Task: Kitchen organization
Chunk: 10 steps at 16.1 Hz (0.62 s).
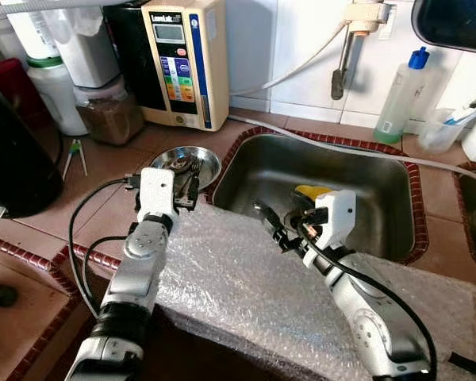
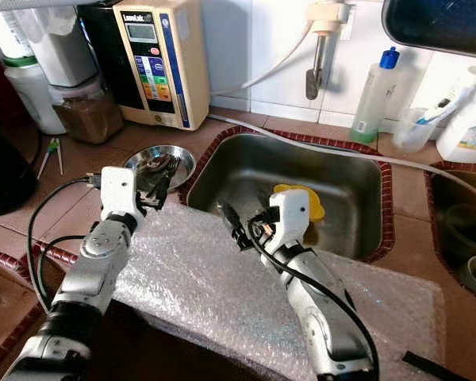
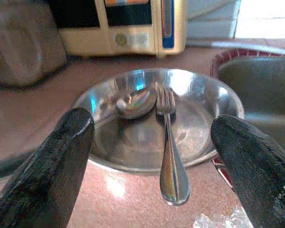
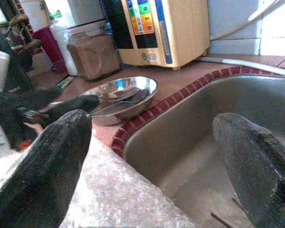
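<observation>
Now the spread left pincer (image 3: 152, 137) lines up on the fork (image 3: 171, 152) in the bowl (image 3: 199, 90); closing comes next, while the right pincer (image 4: 152, 142) waits spread.

Head cams look down; left wrist cam has steel bowl (image 3: 152, 123) close-up.

There is one steel bowl (image 3: 152, 137), and it holds one fork (image 3: 171, 147) and one spoon (image 3: 135, 102). One sink (image 1: 301, 171) holds one yellow item (image 1: 311, 191). Two grippers are there, the left gripper (image 1: 186, 186) and the right gripper (image 1: 274, 222).
</observation>
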Tool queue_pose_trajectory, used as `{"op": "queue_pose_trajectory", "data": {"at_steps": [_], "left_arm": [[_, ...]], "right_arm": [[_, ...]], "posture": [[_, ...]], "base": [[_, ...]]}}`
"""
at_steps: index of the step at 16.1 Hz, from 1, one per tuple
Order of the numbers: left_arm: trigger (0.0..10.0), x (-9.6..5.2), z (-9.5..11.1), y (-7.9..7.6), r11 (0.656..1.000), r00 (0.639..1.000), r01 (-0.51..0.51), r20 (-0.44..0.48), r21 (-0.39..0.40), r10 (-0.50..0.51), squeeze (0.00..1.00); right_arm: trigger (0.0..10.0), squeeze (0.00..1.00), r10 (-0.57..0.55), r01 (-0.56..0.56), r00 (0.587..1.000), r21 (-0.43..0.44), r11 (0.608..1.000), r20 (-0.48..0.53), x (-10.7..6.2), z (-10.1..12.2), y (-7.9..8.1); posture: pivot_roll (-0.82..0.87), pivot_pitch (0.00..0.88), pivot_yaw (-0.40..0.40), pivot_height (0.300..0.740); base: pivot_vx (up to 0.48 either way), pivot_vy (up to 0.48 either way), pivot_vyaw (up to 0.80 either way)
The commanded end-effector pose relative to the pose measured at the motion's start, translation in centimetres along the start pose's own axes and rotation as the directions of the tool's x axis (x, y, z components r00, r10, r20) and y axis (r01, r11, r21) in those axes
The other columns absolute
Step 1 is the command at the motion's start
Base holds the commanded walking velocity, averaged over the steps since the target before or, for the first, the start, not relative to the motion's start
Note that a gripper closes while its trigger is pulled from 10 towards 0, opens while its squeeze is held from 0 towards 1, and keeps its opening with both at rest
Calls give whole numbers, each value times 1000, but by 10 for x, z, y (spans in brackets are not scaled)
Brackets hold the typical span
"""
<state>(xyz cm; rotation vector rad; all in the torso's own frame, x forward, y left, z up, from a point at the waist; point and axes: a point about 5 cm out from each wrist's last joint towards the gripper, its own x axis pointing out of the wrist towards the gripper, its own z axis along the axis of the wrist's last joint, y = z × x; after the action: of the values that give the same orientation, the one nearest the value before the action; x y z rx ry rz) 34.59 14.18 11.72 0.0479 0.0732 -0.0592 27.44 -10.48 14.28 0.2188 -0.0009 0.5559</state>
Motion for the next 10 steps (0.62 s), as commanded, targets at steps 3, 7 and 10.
{"op": "queue_pose_trajectory", "data": {"at_steps": [3, 7, 10], "left_arm": [[10000, 5, 4, 1, 999, 1000, -18, -26, -40, 17, 0], [8549, 2, -12, 0, 998, 994, 2, -111, -59, -8, 0], [2549, 4, -12, -3, 998, 990, 21, -137, -65, -30, 0]], "right_arm": [[10000, 0, 54, -54, 999, 14, 998, -8, -2, 5, 10], [10000, 0, 74, -74, 997, 23, 997, -29, -4, 5, 12], [10000, 0, 67, -67, 997, 25, 997, -33, -5, 4, 11]], "posture": [[-129, 0, 57, 740], [-147, 0, 69, 740], [-148, 0, 76, 740]], "base": [[0, 0, 0], [0, 0, 0], [0, 0, 0]]}}
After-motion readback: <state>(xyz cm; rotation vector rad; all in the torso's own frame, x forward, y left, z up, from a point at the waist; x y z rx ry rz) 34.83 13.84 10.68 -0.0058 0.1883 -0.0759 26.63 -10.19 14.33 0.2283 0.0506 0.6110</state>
